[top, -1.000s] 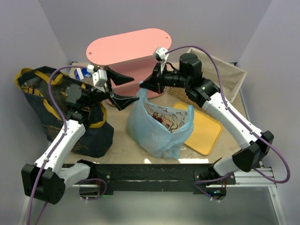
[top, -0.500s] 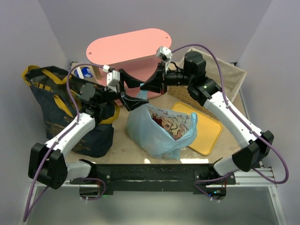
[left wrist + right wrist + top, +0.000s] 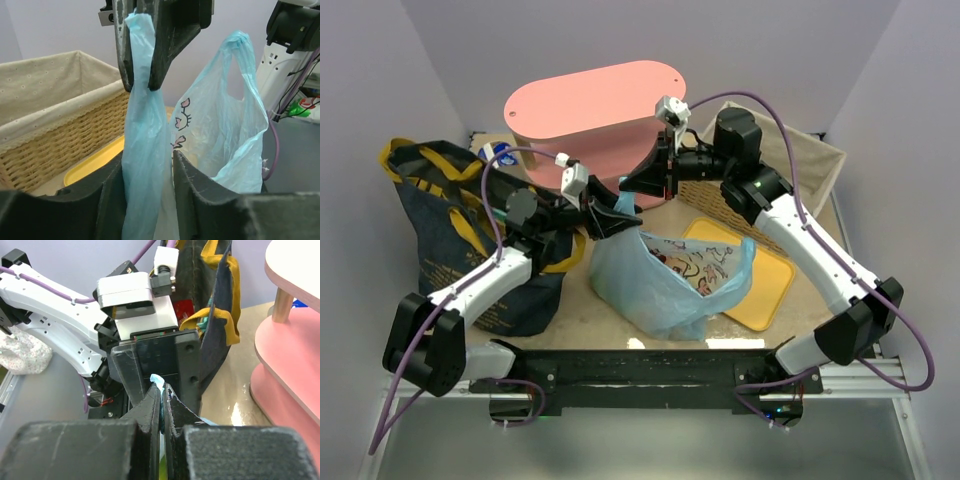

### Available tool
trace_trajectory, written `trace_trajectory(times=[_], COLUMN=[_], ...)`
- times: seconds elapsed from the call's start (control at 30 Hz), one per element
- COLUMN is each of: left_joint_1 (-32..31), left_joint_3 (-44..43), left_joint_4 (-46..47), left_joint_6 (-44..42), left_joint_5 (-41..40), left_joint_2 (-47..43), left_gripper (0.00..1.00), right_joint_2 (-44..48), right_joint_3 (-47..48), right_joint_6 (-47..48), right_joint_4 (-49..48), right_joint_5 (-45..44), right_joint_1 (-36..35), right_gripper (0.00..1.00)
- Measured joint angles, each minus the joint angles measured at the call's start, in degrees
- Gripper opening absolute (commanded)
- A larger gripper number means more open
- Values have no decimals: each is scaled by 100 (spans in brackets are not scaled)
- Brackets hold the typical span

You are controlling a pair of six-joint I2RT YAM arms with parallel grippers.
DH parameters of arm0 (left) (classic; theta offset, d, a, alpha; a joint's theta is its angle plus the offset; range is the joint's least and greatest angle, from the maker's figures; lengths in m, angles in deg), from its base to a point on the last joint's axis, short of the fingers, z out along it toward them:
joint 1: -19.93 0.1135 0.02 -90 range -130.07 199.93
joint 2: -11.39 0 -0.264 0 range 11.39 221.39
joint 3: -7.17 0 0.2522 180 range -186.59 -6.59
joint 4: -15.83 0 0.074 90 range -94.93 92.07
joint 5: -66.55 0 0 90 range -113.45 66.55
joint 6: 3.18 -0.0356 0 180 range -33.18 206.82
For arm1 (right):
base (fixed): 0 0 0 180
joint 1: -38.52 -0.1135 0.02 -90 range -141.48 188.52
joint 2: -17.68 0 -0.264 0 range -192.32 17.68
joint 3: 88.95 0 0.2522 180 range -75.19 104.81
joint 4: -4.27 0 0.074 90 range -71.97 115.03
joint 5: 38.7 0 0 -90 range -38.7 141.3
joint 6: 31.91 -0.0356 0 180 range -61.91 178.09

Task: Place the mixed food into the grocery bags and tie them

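Observation:
The light-blue plastic carrier bag (image 3: 665, 280) stands mid-table with its mouth open. One handle is drawn up into a twisted strand (image 3: 144, 125). My right gripper (image 3: 630, 186) is shut on the top of that strand, and a blue tip (image 3: 156, 378) pokes out between its fingers. Just below it, my left gripper (image 3: 612, 218) is closing on the same strand, which fills the gap between the jaws in the left wrist view. The bag's other handle (image 3: 241, 75) hangs free. The navy denim tote (image 3: 470, 245) with yellow handles stands at the left. The food is mostly hidden inside the bags.
A pink two-tier table (image 3: 592, 100) stands behind the bags. The wicker basket (image 3: 805, 160) sits at the back right, with a yellow tray (image 3: 765, 280) in front of it. A small blue-and-white item (image 3: 502, 153) lies behind the tote.
My left arm moved slightly right and down at the blue bag, and its jaws began to close round the raised handle. The right gripper kept its hold and lifted slightly.

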Motion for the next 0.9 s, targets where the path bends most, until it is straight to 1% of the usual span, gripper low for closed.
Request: trace_trajectory(times=[0.03, 0.07, 0.1, 0.13, 0.17, 0.2, 0.23, 0.27, 0.33, 0.4, 0.5, 0.57, 0.63, 0.8, 0.9], left_joint_1=[-2, -4, -7, -7, -9, -11, -11, -9, 37, 160, 595, 870, 1025, 1056, 1058], left_joint_3=[44, 90, 149, 186, 229, 262, 271, 269, 225, 170, 155, 155, 155, 155, 155], left_joint_4=[55, 114, 162, 179, 136, -13, -221, -636, -1425, -2015, -2682, -2968, -3195, -3497, -3591], left_joint_6=[50, 107, 155, 219, 221, 214, 177, 103, -94, -234, -345, -407, -468, -612, -691], left_joint_5=[-37, -90, -205, -289, -404, -540, -673, -905, -1311, -1598, -1762, -1768, -1775, -1779, -1794], left_joint_2=[0, 0, -11, -31, -87, -173, -256, -404, -671, -870, -1086, -1134, -1154, -1220, -1228], left_gripper=[4, 0, 0, 0, 0, 0, 0, 0, 0, 0, 0, 0, 0, 0, 0], right_joint_2=[-2, -2, -2, -2, -2, -2, -2, 0, 11, 42, 173, 291, 378, 610, 907], right_joint_3=[0, 0, 0, 0, -2, -2, 4, 13, 22, -37, -306, -498, -586, -695, -931], right_joint_6=[-13, -20, -20, -22, -48, -66, -92, -76, -70, -149, -487, -693, -813, -866, -846], right_joint_4=[0, 0, 0, 2, 9, 0, -7, -44, -81, -227, -734, -1049, -1239, -1412, -1388], right_joint_5=[0, -2, -2, -7, -7, -11, -11, -9, 7, 46, 271, 424, 595, 1008, 1145], right_joint_1=[2, 2, 4, 7, 7, 20, 48, 107, 293, 590, 1147, 1488, 1685, 1762, 1775], right_gripper=[0, 3, 14, 26, 51, 62, 71, 81, 88, 92, 95, 97, 97, 98, 98])
